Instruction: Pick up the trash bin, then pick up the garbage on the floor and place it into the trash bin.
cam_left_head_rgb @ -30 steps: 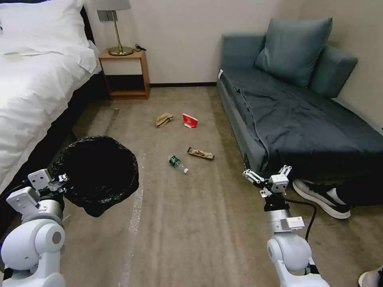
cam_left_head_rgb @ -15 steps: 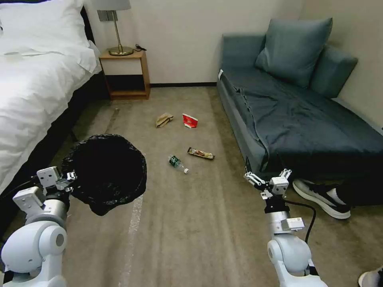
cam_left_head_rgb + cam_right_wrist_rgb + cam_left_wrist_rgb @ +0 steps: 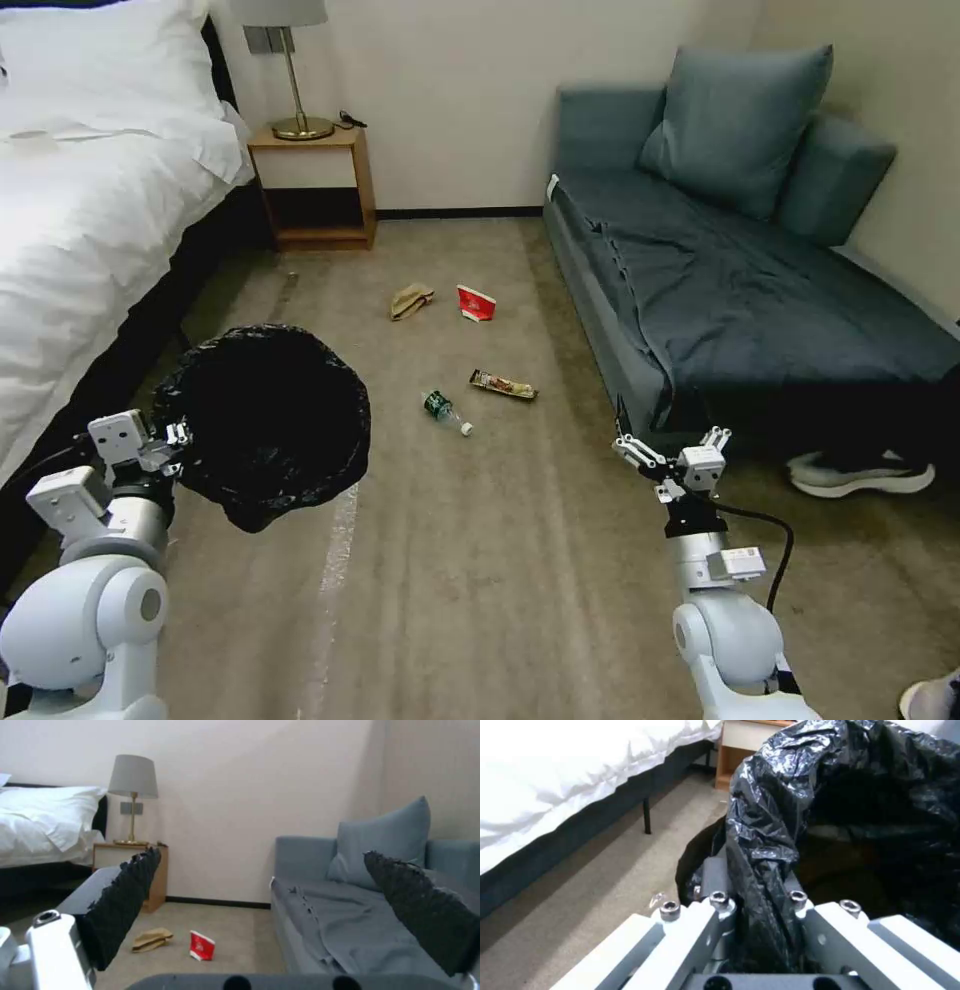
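Black crinkled plastic sits pinched between my left fingers point(image 3: 715, 903): the left gripper point(image 3: 172, 440) is clamped over the rim of the bin point(image 3: 268, 425), which hangs off the carpet at my left, beside the bed point(image 3: 80, 230), mouth up. My right gripper point(image 3: 672, 447) is spread wide and empty, hovering low in front of the sofa point(image 3: 740, 290). So the bin step reads as done; collecting is next. All four pieces lie on the carpet ahead, well apart from both grippers: bottle point(image 3: 445, 411) nearest, wrapper point(image 3: 503, 384) just beyond it, cup point(image 3: 475, 302) and paper bag point(image 3: 410, 300) farther off toward the nightstand point(image 3: 312, 185). Next move, as I judge it: bring the open right gripper forward and down to the bottle, with the bin held level. Against a second ago: the bin has shifted a little up and inward; right gripper barely changed; garbage unmoved.
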You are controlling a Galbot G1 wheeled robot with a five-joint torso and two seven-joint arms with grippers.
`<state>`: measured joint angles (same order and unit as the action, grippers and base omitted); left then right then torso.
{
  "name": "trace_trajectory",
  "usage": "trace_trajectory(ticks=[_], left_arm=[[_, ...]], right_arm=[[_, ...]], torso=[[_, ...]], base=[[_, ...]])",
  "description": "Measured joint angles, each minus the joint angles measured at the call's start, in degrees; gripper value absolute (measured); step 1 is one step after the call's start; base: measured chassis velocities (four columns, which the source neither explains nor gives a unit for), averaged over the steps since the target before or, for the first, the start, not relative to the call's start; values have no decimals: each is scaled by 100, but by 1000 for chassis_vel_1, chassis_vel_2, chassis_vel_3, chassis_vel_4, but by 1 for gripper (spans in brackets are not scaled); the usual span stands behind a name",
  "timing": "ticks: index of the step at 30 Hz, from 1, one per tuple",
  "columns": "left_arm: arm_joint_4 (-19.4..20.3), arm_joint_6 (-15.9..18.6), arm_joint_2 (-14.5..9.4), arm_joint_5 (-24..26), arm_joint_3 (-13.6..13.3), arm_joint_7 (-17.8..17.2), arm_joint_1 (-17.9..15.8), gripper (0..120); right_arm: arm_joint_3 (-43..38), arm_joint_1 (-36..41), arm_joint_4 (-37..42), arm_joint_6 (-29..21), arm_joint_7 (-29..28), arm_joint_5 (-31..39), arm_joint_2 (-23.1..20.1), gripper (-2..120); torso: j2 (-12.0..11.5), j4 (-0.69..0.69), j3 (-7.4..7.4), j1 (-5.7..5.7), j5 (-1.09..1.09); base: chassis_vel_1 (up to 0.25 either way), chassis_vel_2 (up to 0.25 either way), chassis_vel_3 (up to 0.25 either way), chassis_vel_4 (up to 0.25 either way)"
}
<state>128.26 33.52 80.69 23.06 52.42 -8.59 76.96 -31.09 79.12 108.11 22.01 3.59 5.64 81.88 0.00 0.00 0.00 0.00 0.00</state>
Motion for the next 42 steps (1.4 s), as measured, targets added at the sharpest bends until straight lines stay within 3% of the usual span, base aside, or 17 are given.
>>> trace_trajectory(ticks=[9,42], left_arm=[[17,-23,2,-5,26,-23,27,4],[-46,-102,5,-20,53,81,41,4]], right_arm=[[-15,2,-23,48,28,0,7,100],[-20,41,-44,78,76,-30,7,100]], torso=[[0,0,-1,-1,0],[0,0,0,-1,0]], base=[[-33,23,34,-30],[-138,146,148,-148]])
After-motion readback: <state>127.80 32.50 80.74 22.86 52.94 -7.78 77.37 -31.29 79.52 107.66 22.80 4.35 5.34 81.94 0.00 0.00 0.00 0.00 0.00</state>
